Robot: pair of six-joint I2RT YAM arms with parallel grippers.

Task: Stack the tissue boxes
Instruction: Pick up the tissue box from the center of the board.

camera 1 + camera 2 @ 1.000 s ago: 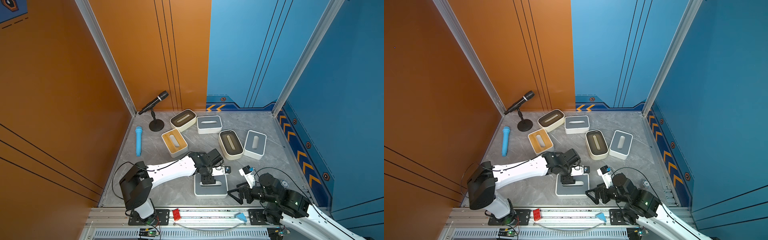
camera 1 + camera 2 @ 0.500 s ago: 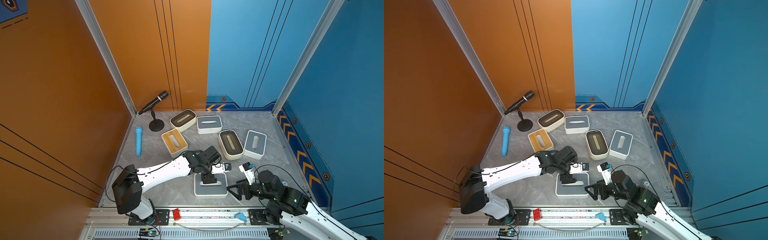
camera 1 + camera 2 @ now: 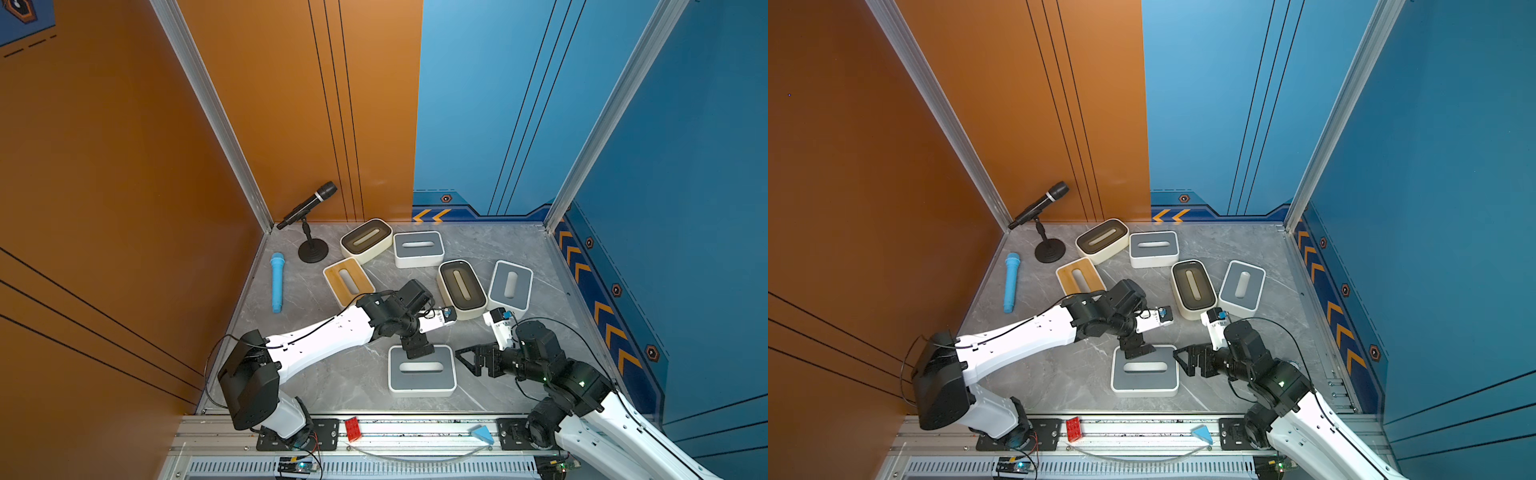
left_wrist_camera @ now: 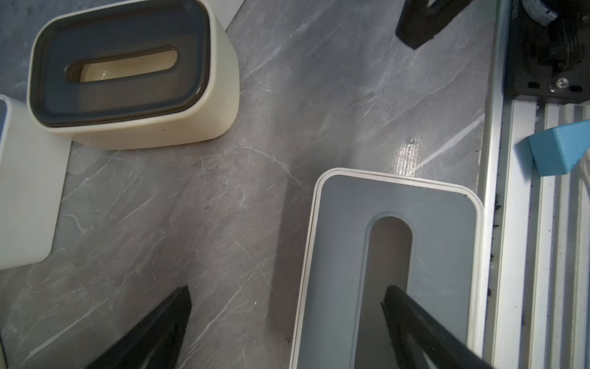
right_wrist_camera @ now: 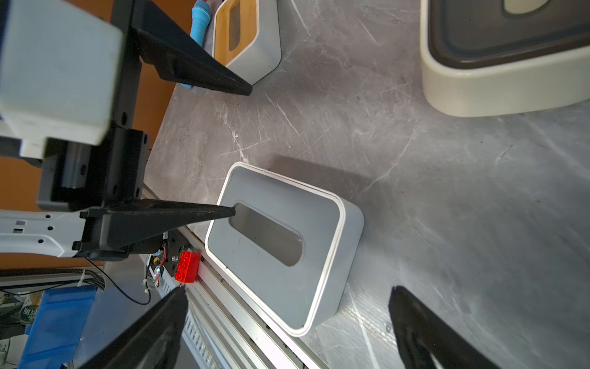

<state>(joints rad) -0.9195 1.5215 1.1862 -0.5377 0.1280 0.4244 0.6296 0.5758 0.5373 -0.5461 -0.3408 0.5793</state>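
Black left tool [image 3: 417,353], spread wide, astride far long wall of grey-lidded white plastic tissue box [image 3: 422,380]; box flat on grey marble desk [image 3: 332,374], long axis crosswise; right tool [image 3: 468,361], likewise spread, beside its right end.

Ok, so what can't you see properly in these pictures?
Near grey box: far edge hidden under the jaws of the left arm, both top views.
Wooden-lidded box: one corner behind the left arm, both top views.
White box: lid nearly all cut off by the picture edge, left wrist view.
Inside the near grey box: slot partly behind a jaw, left wrist view.
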